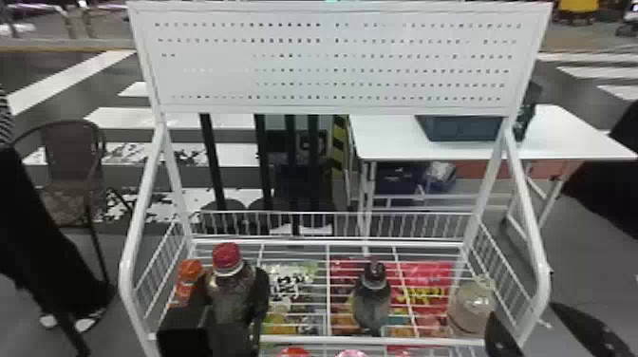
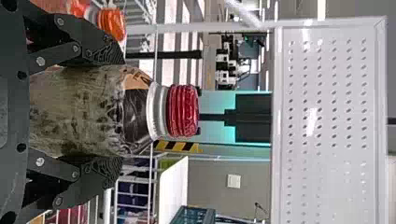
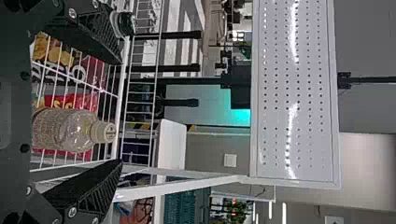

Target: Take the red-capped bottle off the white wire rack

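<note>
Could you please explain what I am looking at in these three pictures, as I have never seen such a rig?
This is a robot with two black arms, each ending in a two-fingered gripper. The head view looks forward and down from its head; the other two come from cameras on its wrists and are turned sideways, so upright bottles seem to lie down.

Before it stands a white wire rack with a perforated panel above. The left gripper holds the red-capped bottle by its sides. Left of that is an orange-capped bottle; further right are a dark-capped bottle and a pale-capped one. Colourful packets show through the wires. The right gripper is open and empty.
</note>
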Controlling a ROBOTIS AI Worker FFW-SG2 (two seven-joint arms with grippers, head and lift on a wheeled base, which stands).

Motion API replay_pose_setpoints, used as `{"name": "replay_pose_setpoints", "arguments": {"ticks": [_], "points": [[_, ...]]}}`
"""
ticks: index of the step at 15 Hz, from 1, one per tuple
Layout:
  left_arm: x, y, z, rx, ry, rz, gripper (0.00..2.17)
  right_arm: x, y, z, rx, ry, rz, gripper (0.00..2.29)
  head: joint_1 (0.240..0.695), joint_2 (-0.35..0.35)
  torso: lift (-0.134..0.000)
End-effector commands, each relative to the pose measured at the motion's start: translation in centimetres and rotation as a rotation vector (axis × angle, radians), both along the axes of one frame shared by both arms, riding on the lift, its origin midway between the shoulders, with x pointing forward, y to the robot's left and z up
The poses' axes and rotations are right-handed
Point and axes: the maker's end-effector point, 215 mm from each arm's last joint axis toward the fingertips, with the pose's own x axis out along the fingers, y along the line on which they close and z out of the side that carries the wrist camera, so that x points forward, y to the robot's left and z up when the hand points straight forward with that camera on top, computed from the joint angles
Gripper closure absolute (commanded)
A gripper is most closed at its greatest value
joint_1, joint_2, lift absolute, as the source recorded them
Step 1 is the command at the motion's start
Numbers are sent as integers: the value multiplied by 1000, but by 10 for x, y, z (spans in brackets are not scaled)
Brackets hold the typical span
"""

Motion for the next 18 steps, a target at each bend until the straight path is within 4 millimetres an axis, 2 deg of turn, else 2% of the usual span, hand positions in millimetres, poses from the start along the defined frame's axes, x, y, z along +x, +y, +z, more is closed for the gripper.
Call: {"name": "replay_pose_setpoints", "arguments": {"ticks": [1, 5, 6, 12, 18], "points": [[-27, 22, 21, 0, -18, 31, 1771, 1, 2, 3, 1, -6, 3, 140, 499, 0, 0], [-64, 55, 32, 34, -20, 61, 1771, 2, 8, 3, 3, -6, 12, 140, 499, 0, 0], [-71, 72, 34, 44, -27, 81, 1767, 1, 8, 2, 3, -5, 12, 140, 499, 0, 0], [-83, 144, 64, 50, -84, 126, 1760, -1, 13, 3, -5, -5, 20, 140, 499, 0, 0], [-81, 147, 62, 30, -80, 112, 1760, -2, 15, 6, -9, -7, 23, 140, 499, 0, 0]]}}
